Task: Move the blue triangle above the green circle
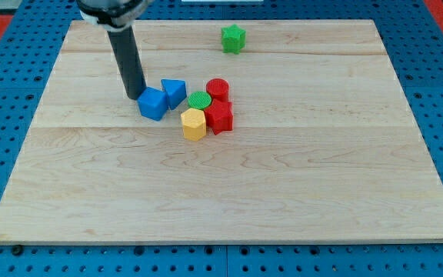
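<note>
The blue triangle (pixel 174 91) lies near the board's middle, just left of the green circle (pixel 199 100) and slightly higher. A blue cube (pixel 153 104) sits against the triangle's lower left. My tip (pixel 135 96) is at the end of the dark rod, touching or almost touching the blue cube's upper left side, left of the triangle.
A red cylinder (pixel 218 89) stands right of the green circle, a red star-like block (pixel 219 117) below it, and a yellow hexagonal block (pixel 194 124) below the circle. A green star block (pixel 234 38) sits near the top. The wooden board (pixel 229 192) lies on a blue pegboard.
</note>
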